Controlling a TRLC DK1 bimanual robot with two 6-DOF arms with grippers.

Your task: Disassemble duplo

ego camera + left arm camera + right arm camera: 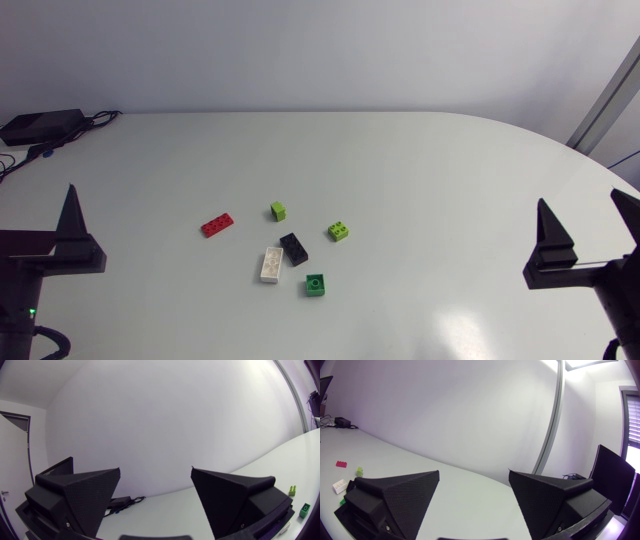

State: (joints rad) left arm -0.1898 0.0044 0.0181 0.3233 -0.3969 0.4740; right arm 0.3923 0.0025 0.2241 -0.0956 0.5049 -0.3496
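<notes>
Duplo (294, 248) lying scattered mid-desk, seemingly all apart, sitting slightly nearer left gripper (155, 477) than right gripper (474, 477); white brick (272, 264) pointing toward near edge; both gaping wide, holding nothing.

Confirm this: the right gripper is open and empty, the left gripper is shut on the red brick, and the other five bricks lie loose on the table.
Wrong on the left gripper: the left wrist view shows it open and empty, and the head view has the red brick lying loose on the table, untouched. The rest holds.
</notes>
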